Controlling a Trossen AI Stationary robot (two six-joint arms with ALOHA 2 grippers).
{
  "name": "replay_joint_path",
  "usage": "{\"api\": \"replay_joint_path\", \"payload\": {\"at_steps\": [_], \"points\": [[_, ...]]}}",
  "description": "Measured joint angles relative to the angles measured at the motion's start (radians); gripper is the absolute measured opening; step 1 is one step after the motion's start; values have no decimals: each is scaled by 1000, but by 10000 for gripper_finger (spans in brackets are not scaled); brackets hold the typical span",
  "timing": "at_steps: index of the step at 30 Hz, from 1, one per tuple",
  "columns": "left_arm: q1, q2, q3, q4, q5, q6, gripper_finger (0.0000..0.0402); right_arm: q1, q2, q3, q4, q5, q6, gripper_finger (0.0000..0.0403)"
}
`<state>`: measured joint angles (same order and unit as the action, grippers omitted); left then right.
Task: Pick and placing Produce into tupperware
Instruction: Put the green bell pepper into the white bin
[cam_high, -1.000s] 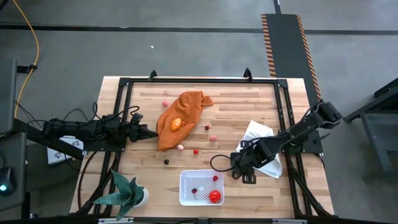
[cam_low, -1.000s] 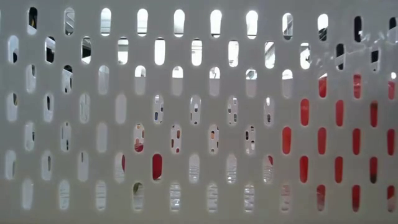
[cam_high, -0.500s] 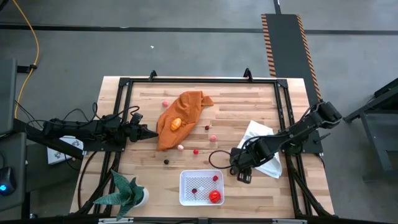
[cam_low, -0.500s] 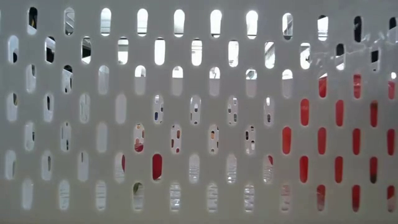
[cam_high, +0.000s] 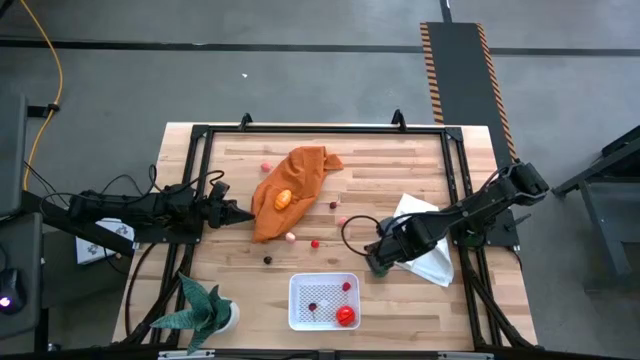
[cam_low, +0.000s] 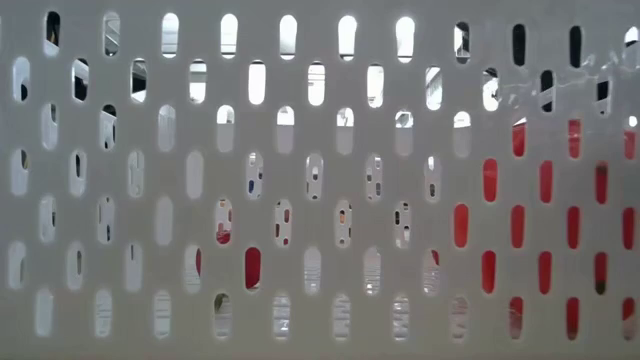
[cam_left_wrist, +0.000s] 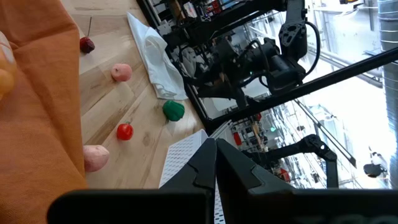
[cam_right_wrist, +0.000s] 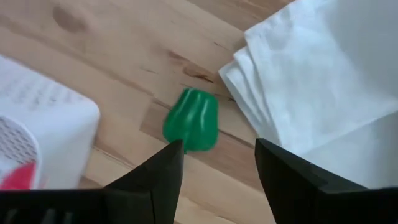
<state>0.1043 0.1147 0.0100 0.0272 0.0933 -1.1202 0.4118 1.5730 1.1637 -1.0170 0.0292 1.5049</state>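
Observation:
A green toy pepper (cam_right_wrist: 191, 120) lies on the wooden table between the white container (cam_high: 323, 300) and the folded white cloth (cam_high: 425, 245); it also shows in the left wrist view (cam_left_wrist: 173, 110). My right gripper (cam_right_wrist: 219, 144) is open just over it, one finger nearly above the pepper and the other to one side. In the high view the right gripper (cam_high: 371, 262) is over the bare table just beyond and to the right of the container's far right corner. The container holds a red piece (cam_high: 345, 316) and two small dark red ones. My left gripper (cam_high: 245, 215) is shut and empty at the table's left.
An orange cloth (cam_high: 290, 185) with an orange piece (cam_high: 283, 198) on it lies at the table's middle. Small pink, red and dark pieces lie around it (cam_high: 290, 237). A toy plant (cam_high: 205, 310) stands at the near left. The container's slotted wall (cam_low: 320, 180) fills the low view.
My right gripper has moved toward the table's far edge and a little to the left, from beside the container's right side to the spot by the white cloth's near corner. My left arm has kept still.

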Motion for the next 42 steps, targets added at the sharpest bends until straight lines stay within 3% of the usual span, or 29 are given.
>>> {"api": "replay_joint_path", "payload": {"at_steps": [8, 15, 21, 42], "points": [[0, 0, 0, 0, 0, 0, 1, 3, 0, 0, 61, 11, 175, 191], [0, 0, 0, 0, 0, 0, 1, 3, 31, -1, 65, -87, 249, 222], [0, 0, 0, 0, 0, 0, 1, 3, 70, -1, 92, -131, 279, 242], [0, 0, 0, 0, 0, 0, 1, -13, 165, -1, 130, -108, 249, 243]]}}
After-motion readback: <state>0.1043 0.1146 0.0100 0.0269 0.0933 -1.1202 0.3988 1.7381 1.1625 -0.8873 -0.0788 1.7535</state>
